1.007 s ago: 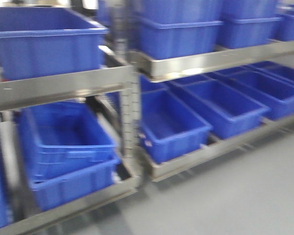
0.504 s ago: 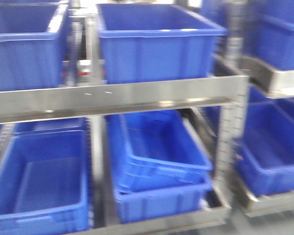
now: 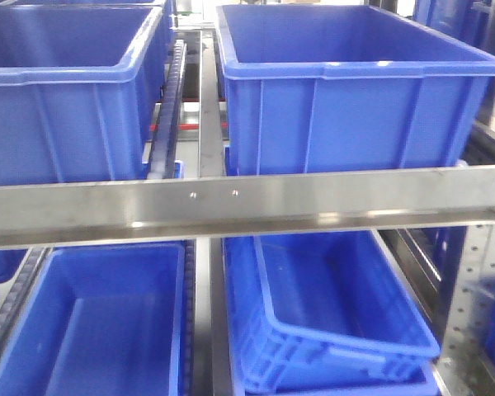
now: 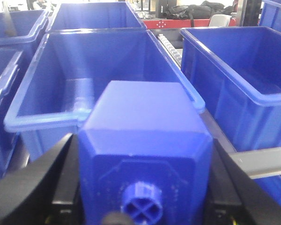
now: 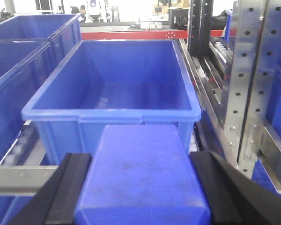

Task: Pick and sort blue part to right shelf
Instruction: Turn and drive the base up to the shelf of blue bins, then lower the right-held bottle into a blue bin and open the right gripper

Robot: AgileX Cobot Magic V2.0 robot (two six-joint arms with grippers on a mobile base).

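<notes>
Wrist cams alone show grippers, right gripper clamped on blue part, near side of right shelf front rail, left gripper clamped on knobbed blue block, same side, front cam: rail level, post now at frame edge vs 0.5 s ago.

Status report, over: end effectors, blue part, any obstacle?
Left end effector shut on squat blue plastic block with small round knob. Right end effector shut on dark-blue flat-sided plastic block, cap hidden. Open blue plastic bin ahead, nothing between.
</notes>
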